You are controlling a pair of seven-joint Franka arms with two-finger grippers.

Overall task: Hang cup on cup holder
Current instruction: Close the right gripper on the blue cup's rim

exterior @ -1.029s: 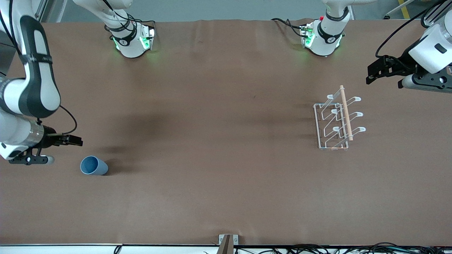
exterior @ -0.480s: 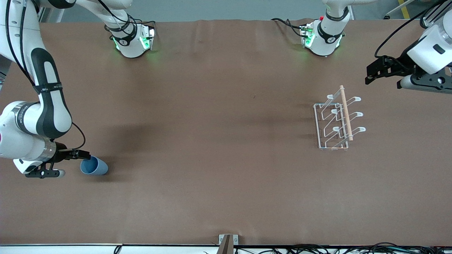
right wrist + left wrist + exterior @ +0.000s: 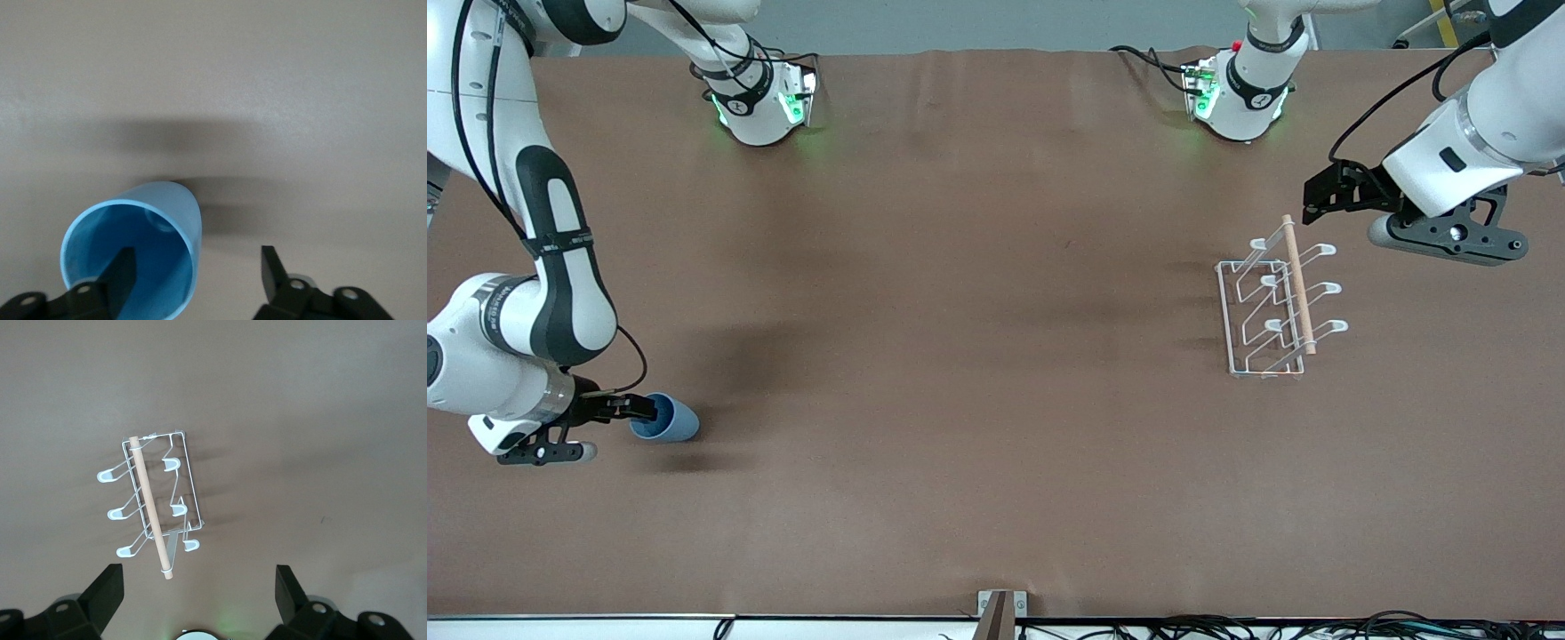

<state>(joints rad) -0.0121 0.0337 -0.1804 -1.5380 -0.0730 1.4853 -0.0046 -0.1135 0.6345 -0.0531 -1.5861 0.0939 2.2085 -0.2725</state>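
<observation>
The light-blue cup (image 3: 667, 420) stands upright near the right arm's end of the table, its mouth turned toward my right gripper (image 3: 647, 408). That gripper is open at the cup's mouth. In the right wrist view the cup (image 3: 143, 233) shows its darker blue inside, with one finger (image 3: 119, 273) inside the mouth and the other outside the wall; my right gripper (image 3: 195, 272) straddles the rim. The white wire cup holder (image 3: 1276, 302) with its wooden rod stands near the left arm's end. My left gripper (image 3: 1320, 203) hovers open just beside the rod's end. The left wrist view shows the holder (image 3: 155, 503) below my left gripper (image 3: 198, 597).
The two arm bases (image 3: 760, 102) (image 3: 1236, 98) stand along the table's edge farthest from the front camera. A small metal bracket (image 3: 1000, 604) sits at the nearest edge. Brown table cover (image 3: 978, 373) spreads between cup and holder.
My right gripper has moved down to the cup and now has one finger in its mouth. My left gripper has swung in from the table's end toward the holder's rod.
</observation>
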